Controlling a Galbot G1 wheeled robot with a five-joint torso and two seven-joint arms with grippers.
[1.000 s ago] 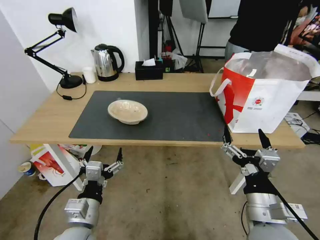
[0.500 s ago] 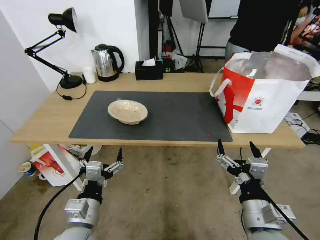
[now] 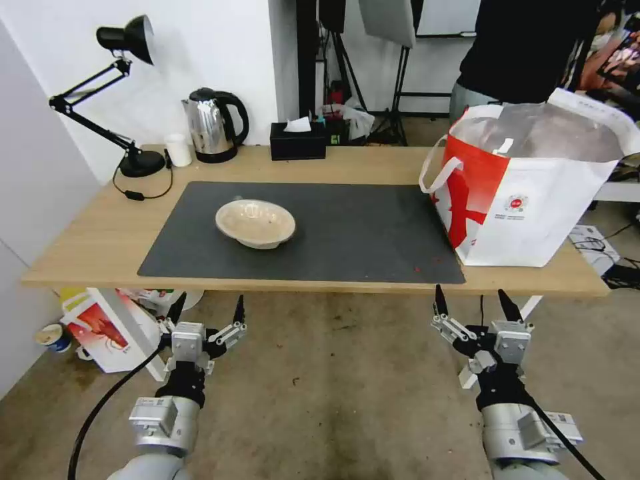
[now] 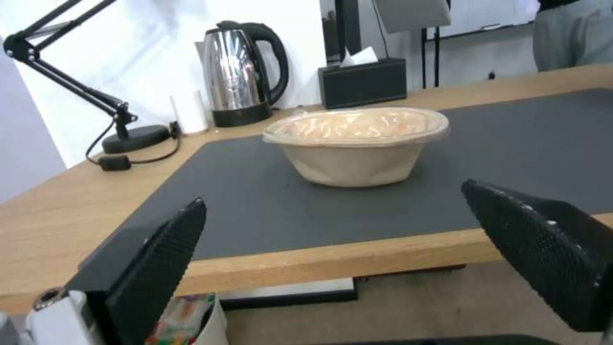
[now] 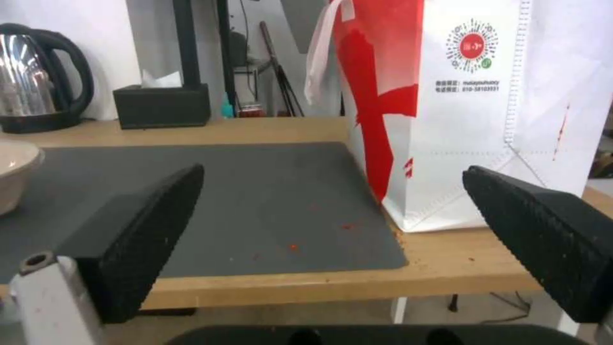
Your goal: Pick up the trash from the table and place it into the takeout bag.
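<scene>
Lowered and drawn back from the table's near edge since a second ago, the right gripper (image 3: 472,308) now hangs in front of the tabletop near the right corner, fingers spread wide and empty. Nothing else has shifted.

Going down in size: the table (image 3: 87,247) carries the takeout bag (image 3: 533,200) upright at its right end, mouth open, probably so trash can be dropped in from above. On the grey mat (image 3: 347,227), left of centre, sits the beige paper bowl (image 3: 255,223), well apart from the bag. The left gripper (image 3: 207,313) waits in front of the near edge, wide open and empty.

From the head view the bag's open mouth shows; the right wrist view instead gives its printed side and red crumbs (image 5: 292,247) on the mat.
</scene>
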